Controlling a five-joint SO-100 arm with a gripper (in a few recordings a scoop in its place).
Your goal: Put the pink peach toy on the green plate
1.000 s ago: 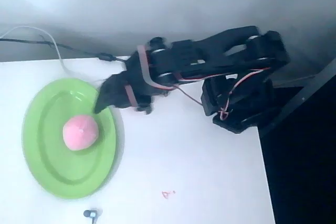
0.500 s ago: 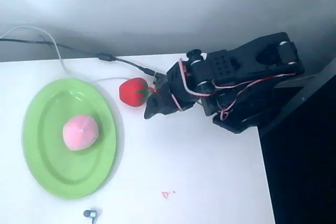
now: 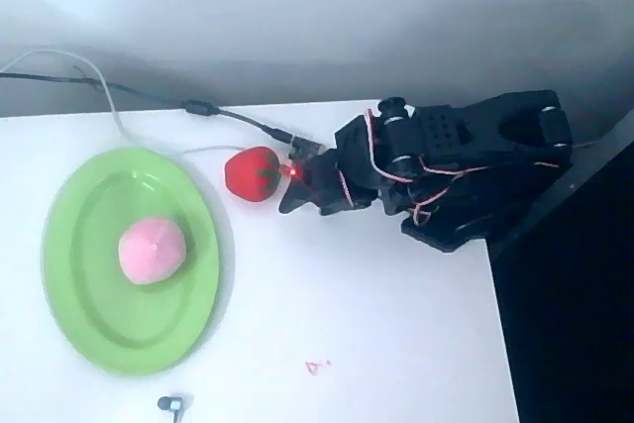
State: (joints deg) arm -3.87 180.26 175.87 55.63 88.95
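In the overhead view the claw [image 3: 293, 200] sits right of centre in the upper half of the frame, folded in close to the black arm's base, its dark tip pointing down-left. Whether its fingers are parted cannot be told; it has hold of nothing that shows. Just to its left, nearly touching, lies a red toy [image 3: 252, 173] with green leaves. The pink peach toy [image 3: 151, 251] lies well apart from the claw, at the left of the frame, resting on the green plate [image 3: 84, 319] a little above its middle. The plate lies on the white worktop [image 3: 376, 334]. Since a second ago the claw has pulled back from over the plate's upper right rim towards the base, uncovering the red toy; the peach has not moved.
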